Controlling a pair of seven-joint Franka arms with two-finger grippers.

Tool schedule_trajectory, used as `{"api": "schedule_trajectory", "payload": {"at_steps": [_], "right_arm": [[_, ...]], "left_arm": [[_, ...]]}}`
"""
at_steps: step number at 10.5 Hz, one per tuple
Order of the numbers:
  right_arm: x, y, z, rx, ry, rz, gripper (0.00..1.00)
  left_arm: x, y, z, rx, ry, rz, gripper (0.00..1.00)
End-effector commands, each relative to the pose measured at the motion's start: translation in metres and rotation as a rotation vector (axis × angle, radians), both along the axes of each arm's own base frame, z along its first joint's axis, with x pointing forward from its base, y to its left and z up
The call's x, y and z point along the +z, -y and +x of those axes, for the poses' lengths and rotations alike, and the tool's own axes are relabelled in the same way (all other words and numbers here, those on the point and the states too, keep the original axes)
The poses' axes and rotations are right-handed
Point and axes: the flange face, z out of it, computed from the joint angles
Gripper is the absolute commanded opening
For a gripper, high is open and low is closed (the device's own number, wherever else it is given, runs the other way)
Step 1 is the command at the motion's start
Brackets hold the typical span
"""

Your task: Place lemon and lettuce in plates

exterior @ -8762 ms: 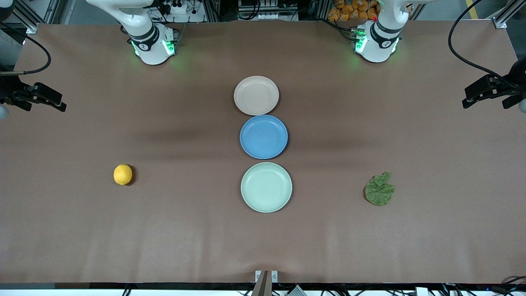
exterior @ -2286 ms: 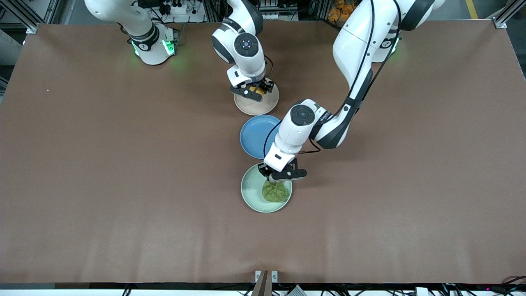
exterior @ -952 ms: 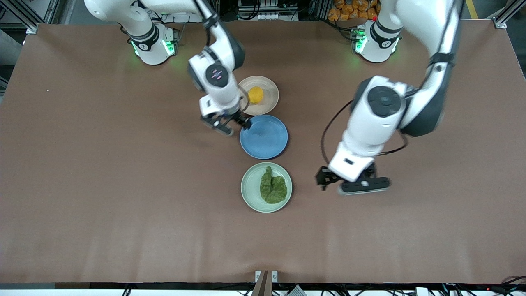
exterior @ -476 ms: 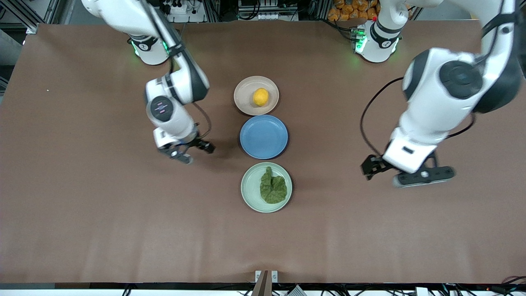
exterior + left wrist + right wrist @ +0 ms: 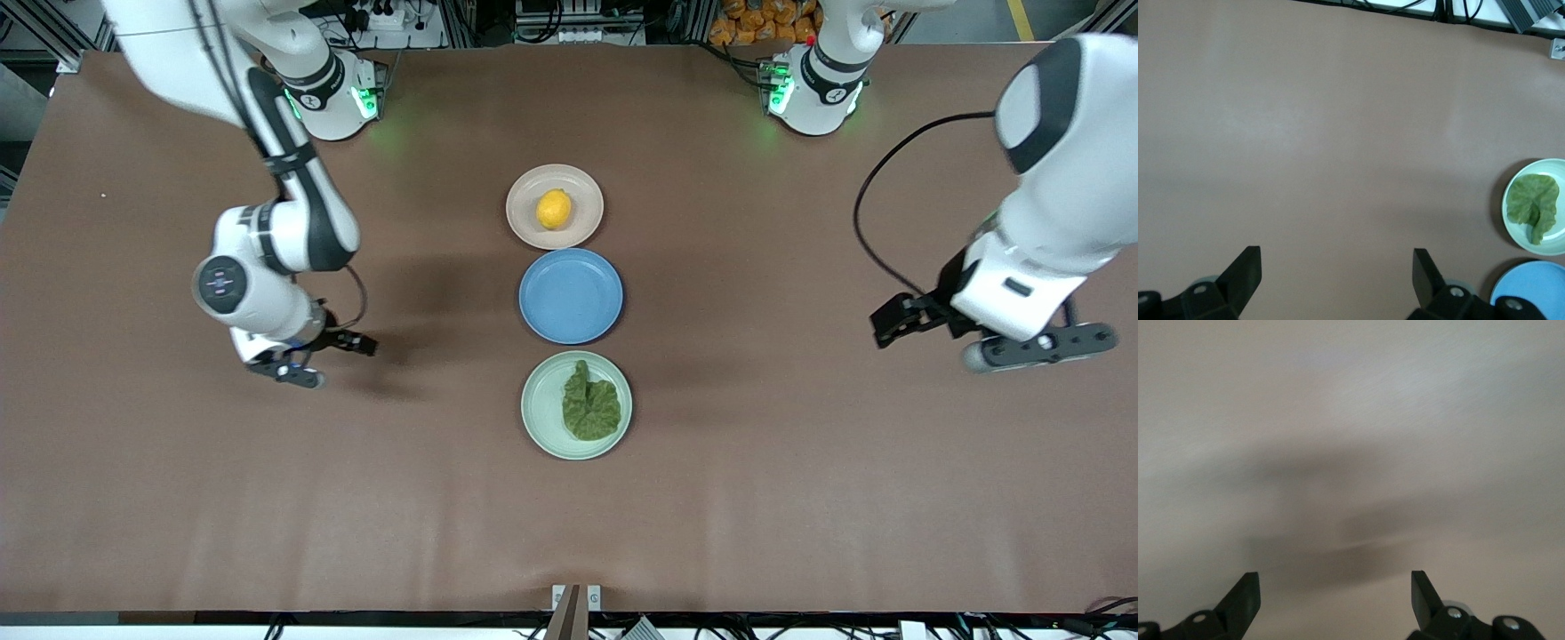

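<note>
My right hand (image 5: pixel 309 356) hangs over bare desk (image 5: pixel 267 498) toward the right arm's end, its fingers (image 5: pixel 1245 595) spread and holding nothing; its wrist view is smeared, so I can only make out desk beneath. In the middle row, the lemon (image 5: pixel 553 209) sits in the beige-pink plate (image 5: pixel 526 233), the blue plate (image 5: pixel 570 295) comes next, and nearest the front camera the lettuce (image 5: pixel 590 404) lies in the mint green plate (image 5: pixel 542 418). My left hand (image 5: pixel 987 342) hovers over the left arm's end, fingers (image 5: pixel 1243 270) wide apart, empty.

Blue plate (image 5: pixel 571 296) on brown table (image 5: pixel 800 498), mid-table.
</note>
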Motion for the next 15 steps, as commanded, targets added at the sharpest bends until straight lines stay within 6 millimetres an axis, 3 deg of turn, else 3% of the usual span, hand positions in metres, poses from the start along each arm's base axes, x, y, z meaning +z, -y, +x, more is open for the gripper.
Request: {"api": "schedule_trajectory", "payload": {"at_steps": [1,3,4,6,8,13,15], "right_arm": [[0.016,0.085,0.004,0.11,-0.005,0.028,1.0],[0.038,0.136,0.001,0.196,0.002,0.003,1.0],[0.055,0.147,0.001,0.202,0.02,-0.003,1.0],[0.11,0.158,-0.006,0.239,0.043,-0.015,1.0],[0.162,0.156,-0.004,0.278,0.057,-0.013,1.0],[0.294,0.145,0.007,0.314,0.086,-0.03,1.0],[0.328,0.146,0.008,0.355,0.123,-0.037,1.0]], "left_arm": [[0.032,-0.025,-0.03,-0.011,-0.052,-0.001,1.0],[0.054,-0.042,-0.046,-0.041,-0.062,0.007,1.0],[0.063,-0.055,-0.054,-0.027,-0.068,0.01,1.0],[0.075,-0.061,-0.066,-0.019,-0.079,0.011,1.0],[0.08,-0.073,-0.068,-0.084,-0.074,0.015,1.0],[0.079,-0.072,-0.073,-0.102,-0.109,0.019,1.0],[0.079,-0.073,-0.074,-0.103,-0.114,0.02,1.0]]}}
